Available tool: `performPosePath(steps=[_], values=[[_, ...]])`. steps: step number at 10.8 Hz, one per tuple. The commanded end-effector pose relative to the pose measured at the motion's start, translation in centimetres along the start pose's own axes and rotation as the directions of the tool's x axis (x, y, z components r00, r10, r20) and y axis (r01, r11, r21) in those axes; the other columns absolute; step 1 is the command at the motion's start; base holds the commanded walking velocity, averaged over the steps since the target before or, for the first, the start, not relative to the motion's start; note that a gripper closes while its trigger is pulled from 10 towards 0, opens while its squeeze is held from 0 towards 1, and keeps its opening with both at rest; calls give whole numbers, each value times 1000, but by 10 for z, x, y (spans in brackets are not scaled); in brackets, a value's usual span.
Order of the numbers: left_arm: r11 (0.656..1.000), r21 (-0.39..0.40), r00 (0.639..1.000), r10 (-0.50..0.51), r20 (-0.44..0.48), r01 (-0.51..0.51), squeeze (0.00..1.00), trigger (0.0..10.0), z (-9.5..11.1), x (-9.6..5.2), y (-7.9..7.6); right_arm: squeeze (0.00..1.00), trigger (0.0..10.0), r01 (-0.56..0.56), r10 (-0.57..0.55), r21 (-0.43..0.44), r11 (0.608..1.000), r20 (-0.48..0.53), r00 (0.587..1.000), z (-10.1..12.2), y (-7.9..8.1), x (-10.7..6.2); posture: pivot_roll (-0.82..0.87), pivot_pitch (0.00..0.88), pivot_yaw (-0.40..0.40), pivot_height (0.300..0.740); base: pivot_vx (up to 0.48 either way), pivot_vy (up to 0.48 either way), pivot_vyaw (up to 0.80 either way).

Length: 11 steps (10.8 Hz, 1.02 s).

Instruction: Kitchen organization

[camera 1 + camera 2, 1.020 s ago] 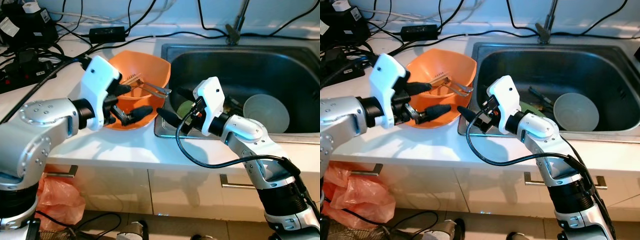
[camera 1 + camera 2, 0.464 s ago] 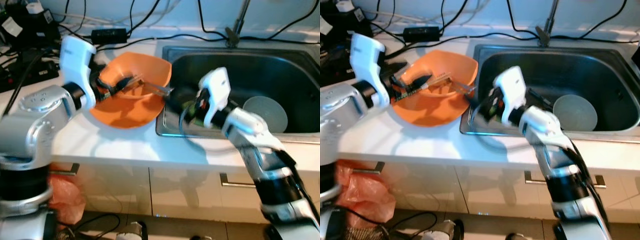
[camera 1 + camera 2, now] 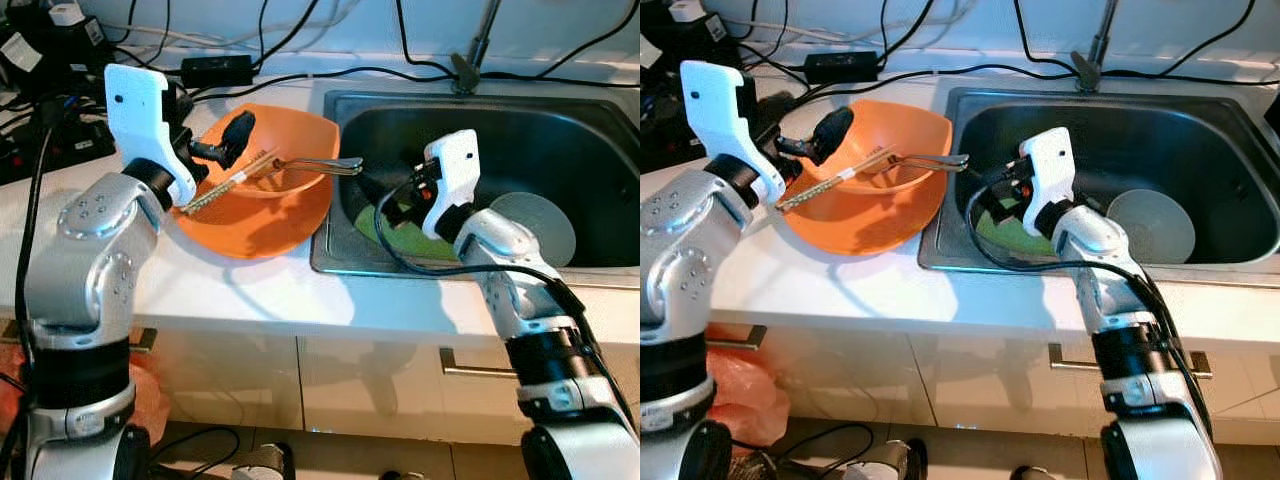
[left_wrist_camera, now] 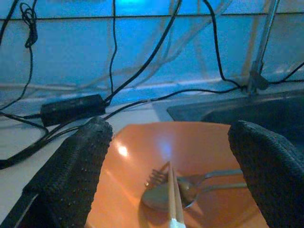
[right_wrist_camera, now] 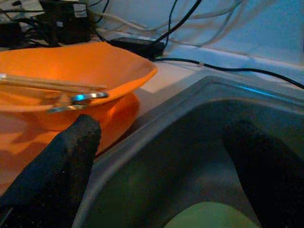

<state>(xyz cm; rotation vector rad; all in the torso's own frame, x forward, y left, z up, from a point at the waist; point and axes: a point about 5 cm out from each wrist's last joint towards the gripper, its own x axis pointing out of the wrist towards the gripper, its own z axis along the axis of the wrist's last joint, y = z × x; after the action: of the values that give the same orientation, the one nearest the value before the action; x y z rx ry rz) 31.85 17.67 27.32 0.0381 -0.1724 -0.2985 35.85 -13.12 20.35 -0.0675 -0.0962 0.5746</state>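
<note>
**Left arm pulled up off the bowl rim**

Since a sec ago the left gripper (image 4: 171, 190) has lifted from the near edge of the orange bowl (image 3: 290, 215) and now hovers at its 10 o'clock, fingers wide apart, empty. Right gripper (image 5: 161, 175) has swung over the sink (image 3: 600, 275) w/ fingers also spread, nothing held. Bowl sits on an orange plate on the white counter (image 3: 250, 295), touching the sink's left edge. Looks like a reposition, prob. before a pick.

Bowl: smooth glossy plastic, squarish w/ rounded corners. Inside: pale chopsticks (image 3: 225, 182), shiny metal fork (image 4: 159, 175) and spoon (image 3: 320, 165), handle jutting past the rim at 3 o'clock. In the steel basin: pale round bowl (image 3: 540, 225) and green plate (image 3: 415, 240).
</note>
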Motion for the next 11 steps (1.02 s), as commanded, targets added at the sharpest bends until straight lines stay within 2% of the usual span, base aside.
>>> performPosePath(steps=[1,3,6,8,11], values=[[1000,15,1000,10,3,-10,0,10000,-1,-3,-1,0,10000,11,-11,-6,1000,12,1000,3,-3,1,145,130,35,740,0,0,0],[999,32,999,33,-6,-32,0,10000,-5,-1,-1,0,10000,43,-43,-7,999,-12,999,-7,-4,8,148,134,39,740,0,0,0],[1000,11,1000,13,20,-13,0,10000,-3,-3,-9,0,10000,84,-84,16,996,-29,996,-18,-3,19,172,141,45,740,0,0,0],[1000,19,1000,-4,22,3,0,10000,-3,-7,-14,0,10000,106,-105,44,993,-17,994,-18,0,31,205,150,41,740,0,0,0],[999,41,1000,10,-10,-9,0,10000,-6,-17,-10,0,10000,80,-82,80,994,24,996,-7,10,50,253,171,40,740,0,0,0]])
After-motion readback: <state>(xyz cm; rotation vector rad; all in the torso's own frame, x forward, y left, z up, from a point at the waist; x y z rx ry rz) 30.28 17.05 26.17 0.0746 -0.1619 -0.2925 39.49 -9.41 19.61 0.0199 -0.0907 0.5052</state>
